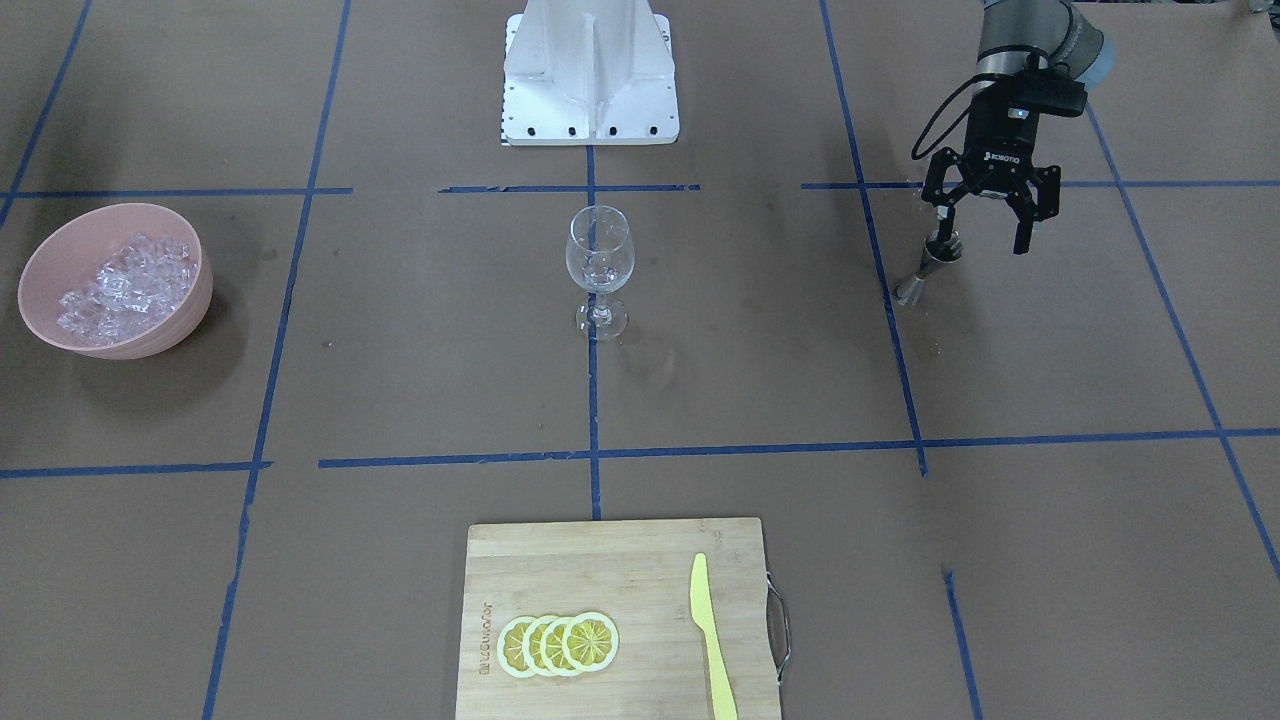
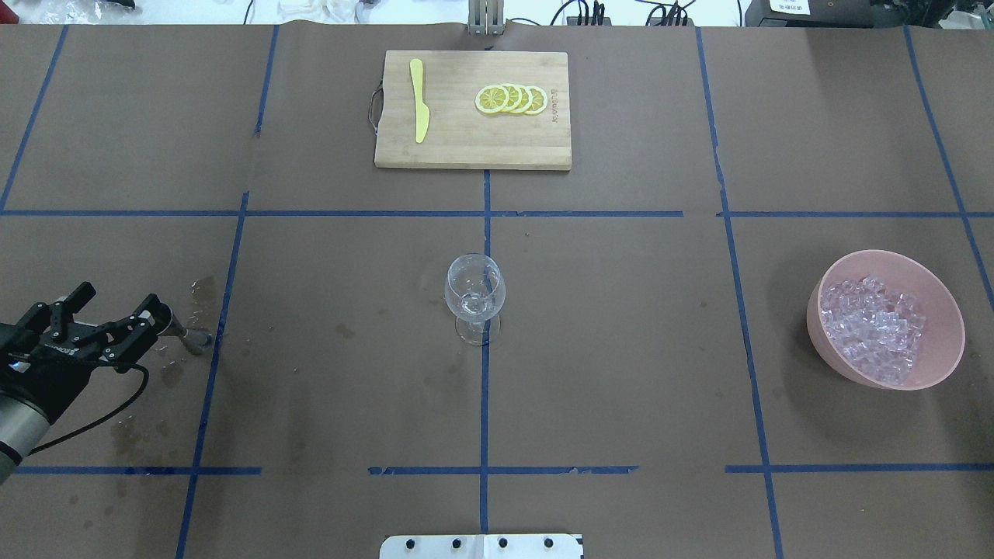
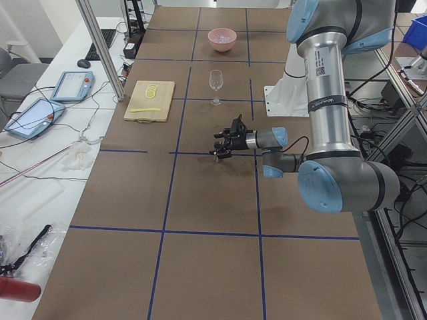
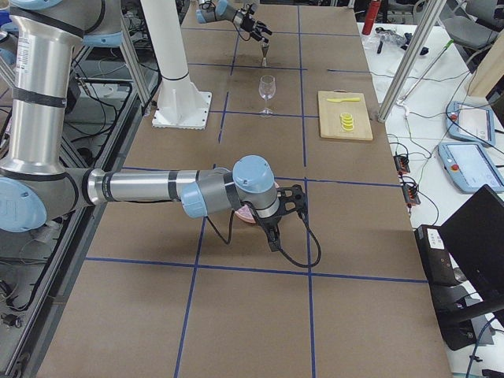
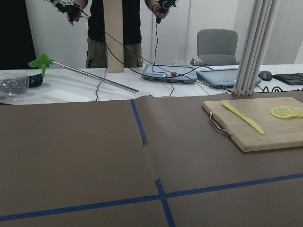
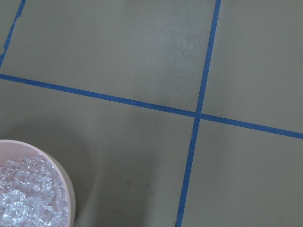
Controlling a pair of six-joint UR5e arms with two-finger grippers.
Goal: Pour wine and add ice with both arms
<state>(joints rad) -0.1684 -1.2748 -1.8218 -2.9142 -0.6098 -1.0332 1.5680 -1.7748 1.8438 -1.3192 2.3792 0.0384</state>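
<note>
An empty clear wine glass (image 1: 598, 265) stands at the table's centre, also in the overhead view (image 2: 474, 299). A pink bowl (image 1: 180, 320) holds the ice (image 1: 125, 285) on my right side; the overhead view shows the bowl (image 2: 943, 357) and ice (image 2: 874, 330) too. My left gripper (image 1: 980, 240) is open, low over the table (image 2: 123, 301), with a small metal jigger (image 1: 930, 265) upright by one fingertip. My right gripper (image 4: 287, 209) shows only in the exterior right view, near the bowl; it is open. Its wrist view shows the bowl's rim (image 6: 71, 198) and ice (image 6: 28, 198).
A wooden cutting board (image 2: 466, 144) lies at the far middle with lemon slices (image 2: 512, 98) and a yellow knife (image 2: 420, 109). Wet stains (image 2: 203, 289) mark the brown paper around the jigger. The white robot base (image 1: 590, 70) is behind the glass.
</note>
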